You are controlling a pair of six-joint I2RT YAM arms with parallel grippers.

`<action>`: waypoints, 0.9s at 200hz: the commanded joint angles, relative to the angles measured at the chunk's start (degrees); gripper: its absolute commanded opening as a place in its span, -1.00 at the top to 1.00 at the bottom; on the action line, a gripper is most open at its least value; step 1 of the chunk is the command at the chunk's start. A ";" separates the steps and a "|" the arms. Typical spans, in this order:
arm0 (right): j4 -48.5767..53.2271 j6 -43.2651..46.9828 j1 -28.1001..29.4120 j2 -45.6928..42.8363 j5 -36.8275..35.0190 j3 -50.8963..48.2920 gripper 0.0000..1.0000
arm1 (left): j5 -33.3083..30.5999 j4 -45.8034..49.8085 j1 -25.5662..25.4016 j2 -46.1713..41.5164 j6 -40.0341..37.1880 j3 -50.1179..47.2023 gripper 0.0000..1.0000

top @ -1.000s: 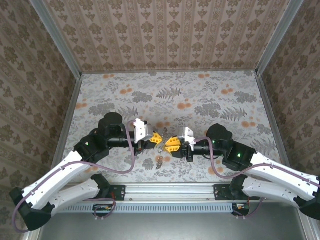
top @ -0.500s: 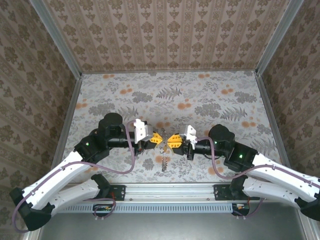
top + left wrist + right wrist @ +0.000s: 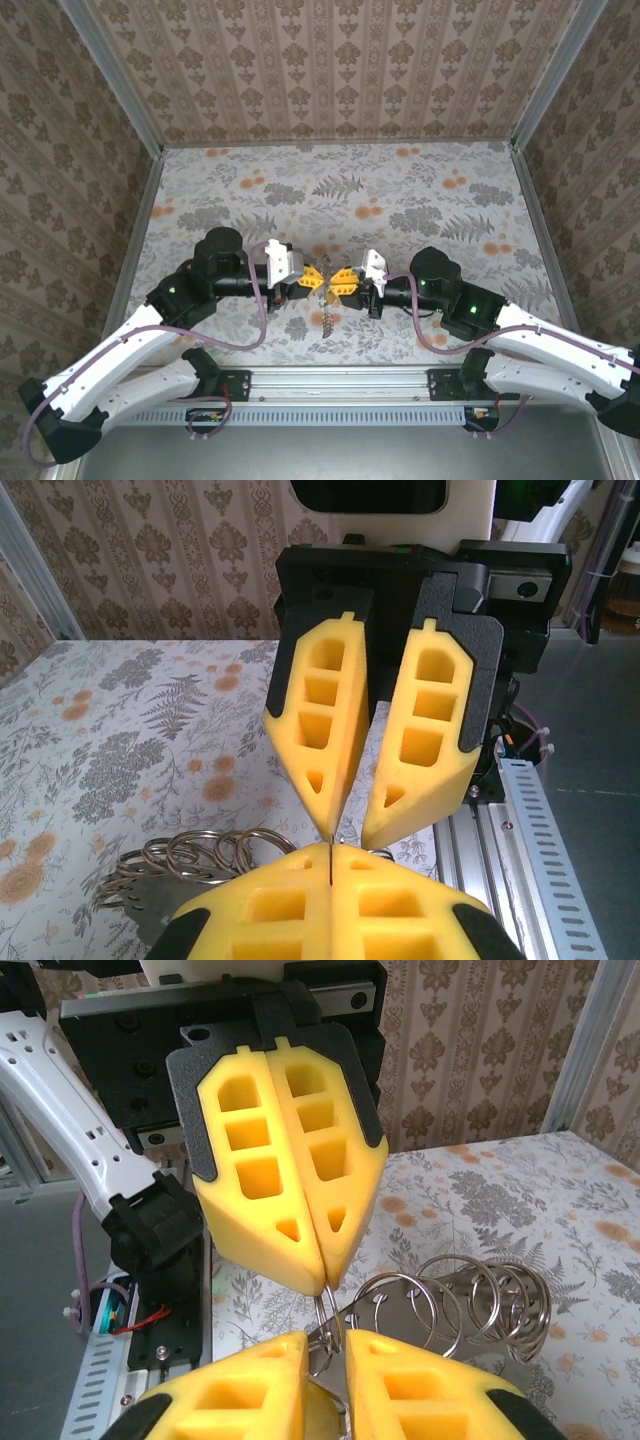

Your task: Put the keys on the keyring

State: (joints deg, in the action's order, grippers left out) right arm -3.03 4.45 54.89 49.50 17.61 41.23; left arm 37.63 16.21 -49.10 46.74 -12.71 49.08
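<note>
My two grippers meet tip to tip above the near middle of the table. My left gripper (image 3: 320, 279) (image 3: 330, 852) is shut on the keyring (image 3: 336, 1305), a thin silvery wire loop that sticks out of its yellow pads. My right gripper (image 3: 338, 282) (image 3: 327, 1345) faces it, its pads a narrow gap apart, with the loop and a flat pale metal piece between them. That piece belongs to the keys (image 3: 470, 1300), a silvery cluster with several rings. The cluster hangs below the tips (image 3: 326, 318) and shows in the left wrist view beside my left pads (image 3: 190, 855).
The floral tablecloth (image 3: 340, 200) runs back to the wallpapered walls. An aluminium rail (image 3: 340, 385) with both arm bases lies along the near edge. Purple cables (image 3: 262, 300) loop beside the arms.
My right gripper has moved left and now meets the left gripper's tips. The hanging cluster of rings sits a little further right, under the joined tips. The left gripper stays shut.
</note>
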 commanded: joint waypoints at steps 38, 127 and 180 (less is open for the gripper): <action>-2.08 -0.26 -0.18 0.70 1.11 0.08 0.59 | 1.97 -2.76 -0.38 -1.05 -0.48 0.04 1.00; -1.60 0.65 -0.23 2.18 1.08 0.91 0.89 | 2.22 -3.38 -0.35 -1.13 -0.29 -0.51 1.00; 2.77 1.29 -0.58 0.83 -3.32 2.95 1.00 | -0.43 4.52 -0.37 0.69 -1.74 2.33 0.96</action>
State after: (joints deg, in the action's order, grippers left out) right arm -2.70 4.71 54.81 51.35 17.52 41.54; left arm 37.82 16.95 -49.10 46.85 -12.75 48.77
